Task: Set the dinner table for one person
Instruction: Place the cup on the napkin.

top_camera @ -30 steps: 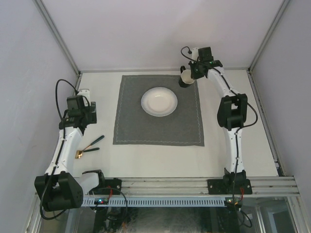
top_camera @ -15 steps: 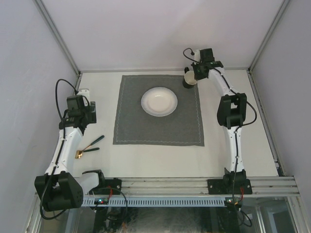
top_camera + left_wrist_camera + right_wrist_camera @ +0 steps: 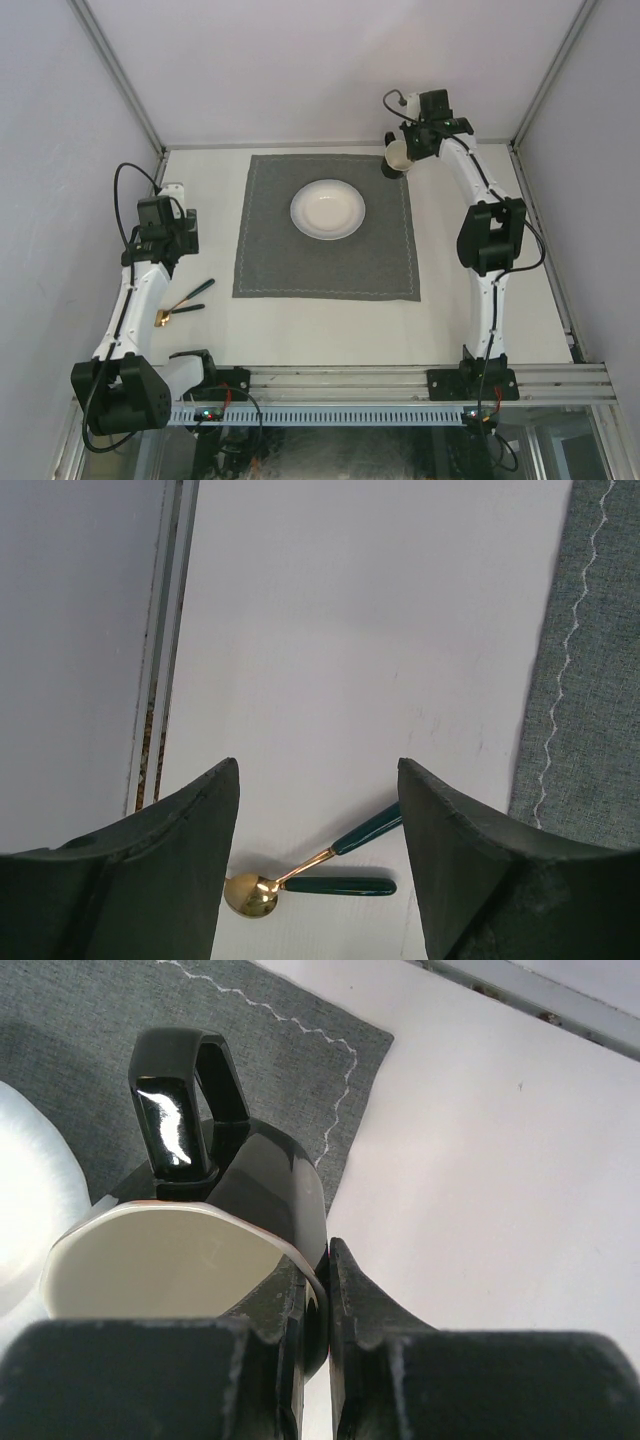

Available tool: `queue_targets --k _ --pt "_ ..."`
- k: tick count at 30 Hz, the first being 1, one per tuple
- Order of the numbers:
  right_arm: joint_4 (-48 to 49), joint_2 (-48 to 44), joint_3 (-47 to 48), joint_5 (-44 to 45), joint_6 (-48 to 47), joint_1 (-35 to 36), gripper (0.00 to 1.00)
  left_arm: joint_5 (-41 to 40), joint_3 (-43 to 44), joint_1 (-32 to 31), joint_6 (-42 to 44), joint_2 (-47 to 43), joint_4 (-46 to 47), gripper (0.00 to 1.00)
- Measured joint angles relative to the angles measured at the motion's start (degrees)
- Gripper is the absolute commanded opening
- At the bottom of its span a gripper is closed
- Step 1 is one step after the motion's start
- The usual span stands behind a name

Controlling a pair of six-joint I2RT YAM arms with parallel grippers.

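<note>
Right hand (image 3: 318,1290): pinched shut on the wall of a black mug (image 3: 250,1200), one finger inside the cream interior and one outside. The mug's handle points toward the back rail. From above, hand and mug sit at the far right corner of the grey mat (image 3: 300,270). I cannot tell whether the mug's base rests on anything or hangs just above.

Left hand (image 3: 318,780): jaws spread wide, nothing between them.

Progress, as judged:
- Mat is laid mid-bench and a white plate (image 3: 327,209) sits on its far half. Done.
- Mug is at its likely spot beside the plate but not yet let go.
- Spoon (image 3: 255,892), gold bowl with a green handle, lies off the mat on bare surface, touching or crossing a second green-handled piece (image 3: 345,886) whose head I cannot read. Both are yet to be placed by the plate.

Roughly halfway.

Bench (image 3: 320,330): lies under both hands. The right hand is over its far right part, near the back rail. The left hand hovers over the bare strip between the left rail and the mat's left edge, with the cutlery just nearward of it.
</note>
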Motion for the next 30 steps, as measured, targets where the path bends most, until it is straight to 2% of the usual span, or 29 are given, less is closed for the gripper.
queue_targets --k 9,18,30 --pt "-2.5 3.4 4.2 0.0 -0.1 1.6 0.00 0.1 0.0 0.0 0.0 0.0 0.0 0.69" --pt "-9.7 12.1 15.4 0.0 0.3 2.5 0.00 0.6 0.0 0.0 0.0 0.0 0.0 0.69" --pt "-19.1 12.5 24.0 1.9 2.6 3.8 0.00 1.0 0.0 0.0 0.0 0.6 0.3 0.69"
